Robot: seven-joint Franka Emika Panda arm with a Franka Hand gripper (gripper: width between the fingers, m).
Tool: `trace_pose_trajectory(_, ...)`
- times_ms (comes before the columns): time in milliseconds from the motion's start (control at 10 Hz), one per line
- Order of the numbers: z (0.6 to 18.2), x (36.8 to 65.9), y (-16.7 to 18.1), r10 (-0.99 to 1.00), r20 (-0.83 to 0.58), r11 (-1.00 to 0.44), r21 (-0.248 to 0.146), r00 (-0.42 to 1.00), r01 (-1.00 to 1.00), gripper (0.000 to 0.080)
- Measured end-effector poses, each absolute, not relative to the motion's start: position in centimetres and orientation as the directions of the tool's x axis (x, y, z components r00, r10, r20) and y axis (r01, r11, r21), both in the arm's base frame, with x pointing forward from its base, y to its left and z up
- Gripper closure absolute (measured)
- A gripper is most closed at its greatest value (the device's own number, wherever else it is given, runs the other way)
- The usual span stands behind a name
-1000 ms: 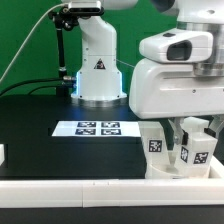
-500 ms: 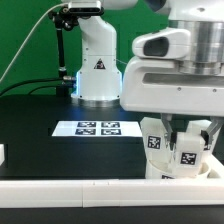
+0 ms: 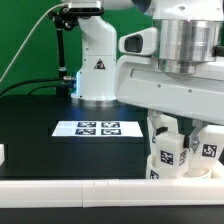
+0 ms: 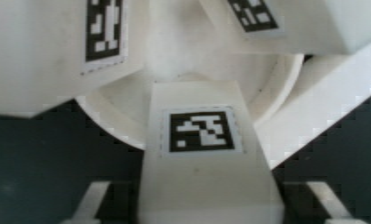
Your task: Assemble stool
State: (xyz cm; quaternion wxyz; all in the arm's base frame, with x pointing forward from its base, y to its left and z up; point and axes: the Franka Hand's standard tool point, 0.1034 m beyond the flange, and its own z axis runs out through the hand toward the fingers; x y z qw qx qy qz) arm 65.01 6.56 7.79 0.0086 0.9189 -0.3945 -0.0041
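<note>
In the wrist view my gripper (image 4: 203, 205) is shut on a white blocky stool leg (image 4: 203, 135) with a square tag, one finger (image 4: 97, 203) on each side of it. The leg's far end meets the round white seat (image 4: 111, 112). Two more tagged legs (image 4: 104, 40) (image 4: 262, 18) stand out from the seat beyond it. In the exterior view the hand (image 3: 185, 135) hangs low at the right, with tagged legs (image 3: 168, 153) (image 3: 208, 148) below it. The seat is mostly hidden there.
The marker board (image 3: 98, 128) lies flat on the black table at mid-left. The arm's white base (image 3: 97, 70) stands behind it. A long white border bar (image 3: 70, 190) runs along the front edge, and a small white piece (image 3: 2, 155) sits at the exterior view's left.
The hand has turned and shifted toward the exterior view's left, and the tagged legs below it have swung round with it. The grip has stayed shut.
</note>
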Motion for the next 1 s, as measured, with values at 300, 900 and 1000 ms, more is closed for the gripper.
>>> trace_pose_trajectory(300, 7.9, 64.7, 6.2, -0.799, 0.009, -0.600, 0.025, 0.601, -0.799, 0.0462)
trace_pose_trajectory(900, 13.4, 65.6, 6.0, -0.780, -0.023, -0.623, -0.067, 0.625, -0.779, 0.0152)
trace_pose_trajectory(1000, 15.0, 65.9, 5.2, -0.781, -0.026, -0.620, -0.085, 0.624, -0.780, 0.0152)
